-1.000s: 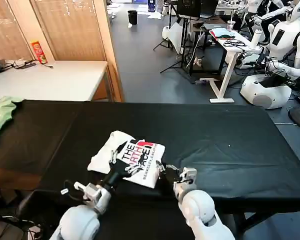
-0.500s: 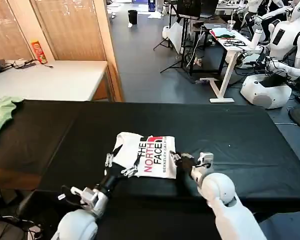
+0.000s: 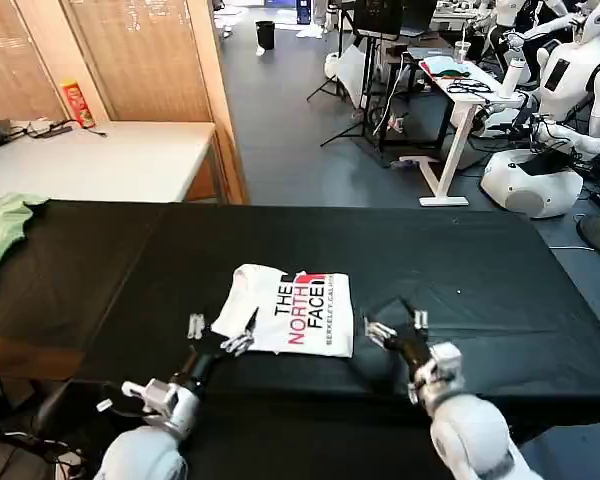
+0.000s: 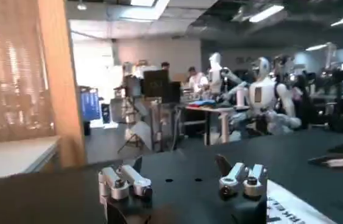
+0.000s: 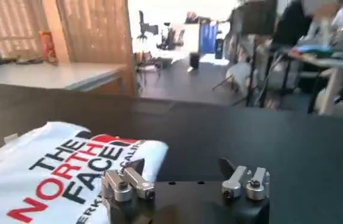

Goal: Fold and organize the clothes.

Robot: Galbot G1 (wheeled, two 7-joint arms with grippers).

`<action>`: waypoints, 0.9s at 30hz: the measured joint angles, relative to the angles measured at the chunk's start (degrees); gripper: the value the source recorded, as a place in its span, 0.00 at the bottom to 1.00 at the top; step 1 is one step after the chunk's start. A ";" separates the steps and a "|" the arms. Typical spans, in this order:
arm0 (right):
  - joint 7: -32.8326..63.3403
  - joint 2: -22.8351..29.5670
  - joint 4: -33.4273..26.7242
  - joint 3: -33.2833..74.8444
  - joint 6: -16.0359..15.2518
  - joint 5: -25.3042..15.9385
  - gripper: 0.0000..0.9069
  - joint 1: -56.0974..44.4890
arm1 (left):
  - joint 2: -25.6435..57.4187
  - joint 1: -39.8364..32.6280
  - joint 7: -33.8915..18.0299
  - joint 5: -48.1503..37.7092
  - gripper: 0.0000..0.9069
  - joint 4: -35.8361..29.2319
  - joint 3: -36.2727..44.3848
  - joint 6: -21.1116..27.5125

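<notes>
the white t-shirt (image 3: 290,311) lies folded into a small, roughly rectangular bundle on the black desk (image 3: 460,260), near its front edge and a little left of the middle, with the black and red "the north face" lettering facing up. its left end looks looser and more rumpled than the squared right end.

the left tool (image 3: 217,335) sits low over the desk at the shirt's near-left corner, its 2 fingers spread apart and holding nothing; one fingertip seems to be just at the cloth's edge, though contact is hard to judge. in the left wrist view the left tool (image 4: 180,180) has an open gap between its fingers, with a strip of the shirt (image 4: 299,210) beside it.

the right tool (image 3: 394,328) hovers just right of the shirt, apart from it, fingers likewise spread and empty. in the right wrist view the right tool (image 5: 183,180) shows the same wide gap, and the shirt (image 5: 68,167) lies beside it.

a light green garment (image 3: 2,228) lies at the desk's far-left edge, well apart from the shirt.
</notes>
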 joint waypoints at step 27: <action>9.67 5.88 17.49 7.90 8.18 -7.29 0.97 -36.06 | 4.72 27.83 -5.18 -6.03 0.97 -10.75 -15.07 3.58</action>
